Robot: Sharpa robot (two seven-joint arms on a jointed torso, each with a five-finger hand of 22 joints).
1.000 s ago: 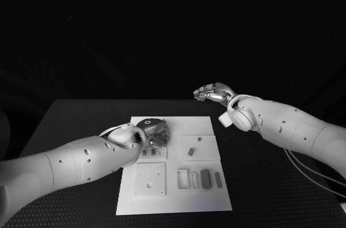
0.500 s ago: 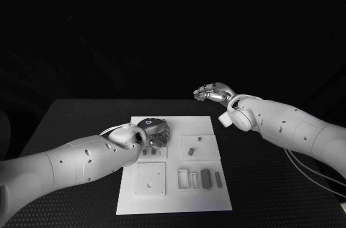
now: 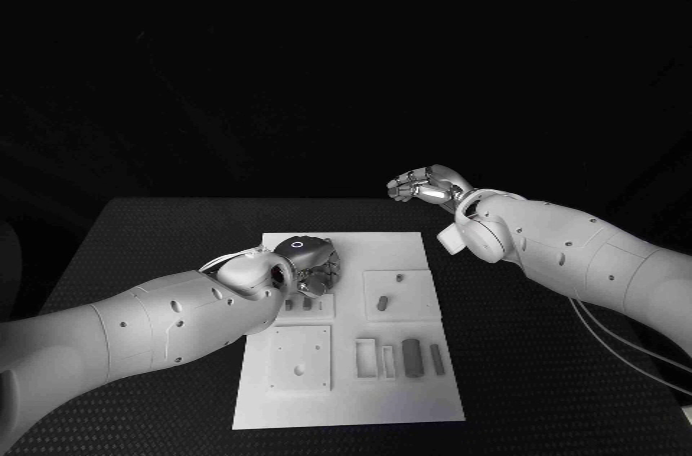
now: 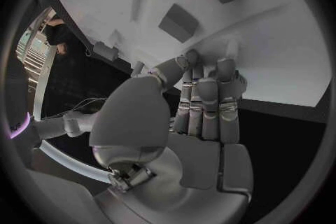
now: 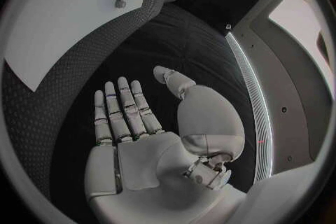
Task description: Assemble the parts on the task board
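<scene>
The white task board (image 3: 346, 396) lies in the middle of the black table. My left hand (image 3: 309, 260) hovers low over its far left part, above small upright grey parts (image 3: 299, 301). In the left wrist view its fingers (image 4: 207, 98) are curled towards the thumb and close together, tips at the board (image 4: 280, 56), with nothing seen in them; two grey parts (image 4: 178, 21) stand just beyond. My right hand (image 3: 427, 186) is raised past the board's far right corner. Its palm (image 5: 143, 151) is flat with the fingers apart and empty.
A grey part (image 3: 382, 302) stands on a square plate at the board's right. A row of slots with dark pieces (image 3: 413, 356) lies nearer me, beside a square plate with holes (image 3: 300, 356). Black table (image 3: 159, 236) surrounds the board.
</scene>
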